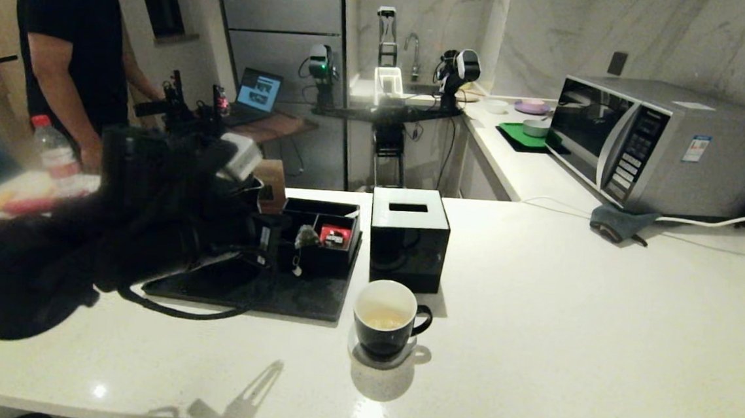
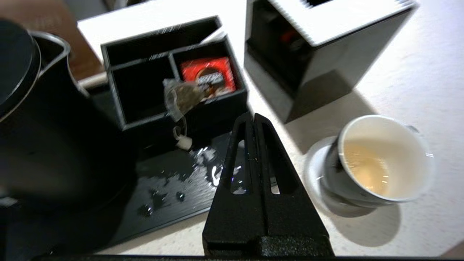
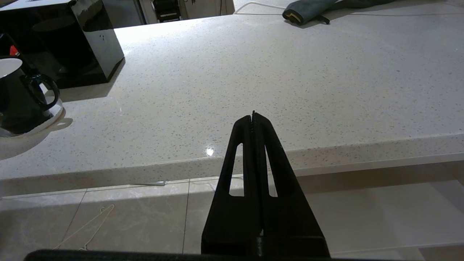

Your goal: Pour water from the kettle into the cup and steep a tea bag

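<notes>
In the cup (image 1: 384,319), pale water (image 1: 383,319); tea bag (image 1: 307,236) in organizer (image 1: 336,259).

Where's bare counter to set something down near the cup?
Open counter runs right of the cup toward the grey cloth and microwave. Crowded on its left: tray, organizer, kettle, left gripper.

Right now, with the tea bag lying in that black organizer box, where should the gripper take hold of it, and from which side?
Grip the tea bag by the upper part of its pouch, coming down from above. It leans on the divider of the organizer box, poking above the rim, so the walls block a sideways approach. Its string and tag hang over the front wall, too thin to pinch reliably. The left gripper is shut and must open first.
</notes>
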Motion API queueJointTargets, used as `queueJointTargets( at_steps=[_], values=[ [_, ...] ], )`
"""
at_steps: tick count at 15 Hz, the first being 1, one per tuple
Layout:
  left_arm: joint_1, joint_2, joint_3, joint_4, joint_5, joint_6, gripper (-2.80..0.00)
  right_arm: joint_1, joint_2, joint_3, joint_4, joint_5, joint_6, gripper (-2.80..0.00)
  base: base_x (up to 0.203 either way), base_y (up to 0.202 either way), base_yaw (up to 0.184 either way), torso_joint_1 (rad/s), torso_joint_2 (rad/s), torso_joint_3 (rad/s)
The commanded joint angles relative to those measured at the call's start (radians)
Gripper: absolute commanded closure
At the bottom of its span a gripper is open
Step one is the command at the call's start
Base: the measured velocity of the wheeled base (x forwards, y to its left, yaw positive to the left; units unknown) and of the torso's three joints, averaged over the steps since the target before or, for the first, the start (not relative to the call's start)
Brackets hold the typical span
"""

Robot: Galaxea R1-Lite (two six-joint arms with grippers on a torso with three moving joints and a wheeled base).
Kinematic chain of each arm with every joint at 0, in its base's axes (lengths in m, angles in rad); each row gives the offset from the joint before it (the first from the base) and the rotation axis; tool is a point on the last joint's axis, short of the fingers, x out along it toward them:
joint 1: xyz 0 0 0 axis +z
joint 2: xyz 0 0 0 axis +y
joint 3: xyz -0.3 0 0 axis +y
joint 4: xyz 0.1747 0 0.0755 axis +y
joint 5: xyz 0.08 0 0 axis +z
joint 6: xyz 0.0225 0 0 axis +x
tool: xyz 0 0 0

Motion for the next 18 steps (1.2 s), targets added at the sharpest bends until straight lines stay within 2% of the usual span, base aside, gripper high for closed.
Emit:
queueJointTargets(
  at_steps=[1,4,8,14,18],
  values=[
    [0.002,0.058,-0.113,0.126,0.005,-0.001,0.00,0.000,0.001,0.000,0.000,0.000,0.000,0.00,0.000,0.000,0.000,0.000,0.00,0.000],
    [0.005,0.140,-0.251,0.262,0.011,-0.001,0.00,0.000,0.001,0.000,0.000,0.000,0.000,0.00,0.000,0.000,0.000,0.000,0.00,0.000],
    [0.008,0.253,-0.357,0.278,0.121,-0.001,0.00,0.000,0.001,0.000,0.000,0.000,0.000,0.00,0.000,0.000,0.000,0.000,0.00,0.000],
    [0.019,0.385,-0.493,0.280,0.129,-0.001,0.00,0.000,0.001,-0.001,0.000,0.000,0.000,0.00,0.000,0.000,0.000,0.000,0.00,0.000],
    [0.043,0.421,-0.540,0.300,0.129,-0.001,0.00,0.000,0.001,0.000,0.000,0.000,0.000,0.00,0.000,0.000,0.000,0.000,0.00,0.000]
  ],
)
